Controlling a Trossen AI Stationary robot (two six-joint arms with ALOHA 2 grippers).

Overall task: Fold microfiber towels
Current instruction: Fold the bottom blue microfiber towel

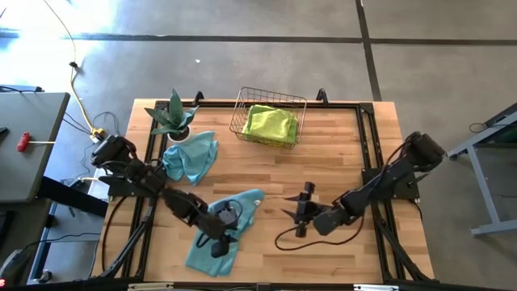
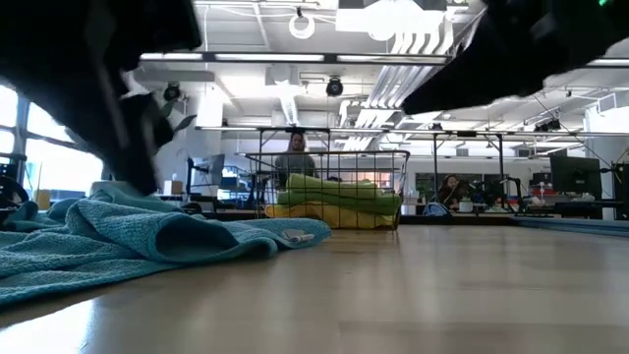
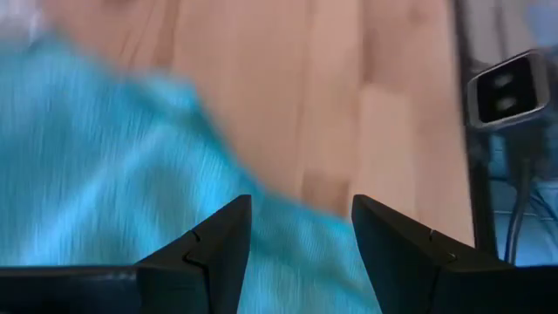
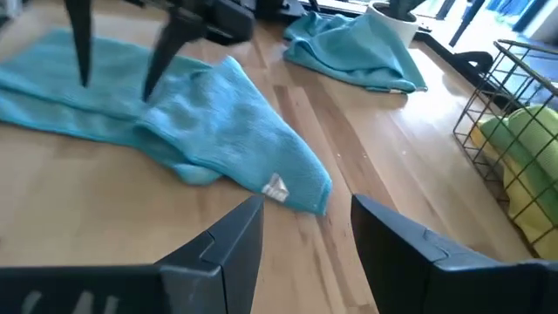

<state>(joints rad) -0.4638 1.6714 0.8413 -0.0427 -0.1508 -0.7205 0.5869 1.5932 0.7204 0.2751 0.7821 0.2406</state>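
Note:
A teal microfiber towel [image 1: 242, 206] lies crumpled on the near part of the wooden table, a white tag [image 4: 275, 187] at its end toward the right. My left gripper [image 1: 220, 242] is open over it, its fingers [image 4: 83, 52] pointing down at the cloth [image 3: 105, 174]. My right gripper [image 1: 297, 206] hovers open to the towel's right, nothing between its fingers, facing the tagged end. A second teal towel [image 1: 190, 158] lies bunched at the far left. A lime green towel [image 1: 271, 123] lies in the wire basket [image 1: 242, 101]. My left gripper's open fingers come at the teal towel's middle [image 4: 118, 109] from above. Their tips end right at the cloth, and I cannot tell whether they touch it. The towel lies slack on the table.
A spiky potted plant [image 1: 174, 117] stands at the far left corner beside the second towel. The basket [image 2: 334, 187] stands at the far middle, a yellow cloth [image 2: 334, 218] under the green one. A dark cable [image 1: 283, 238] loops in the air beside my right arm. Bare wood lies between towel and basket.

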